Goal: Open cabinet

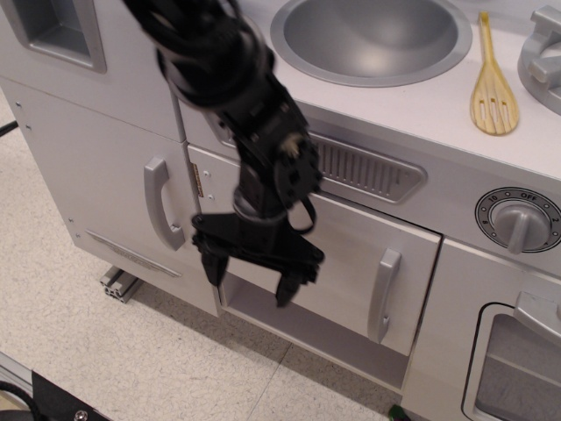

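Note:
The cabinet is the wide compartment under the sink. Its flat pale grey door [351, 254] is shut, with a small vertical silver handle [383, 294] near its right edge. A strip of the white inner shelf [307, 329] shows below the door. My black gripper [248, 279] hangs open in front of the door's lower left part, fingers pointing down, well to the left of the handle. It holds nothing. The arm hides part of the door's upper middle.
A taller narrow door with a curved silver handle [160, 202] is to the left. A sink basin [372, 35] is above; a yellow slotted spoon [493, 83], an oven knob [519, 221] and a windowed oven door [517, 368] lie to the right. Speckled floor [105, 351] is below.

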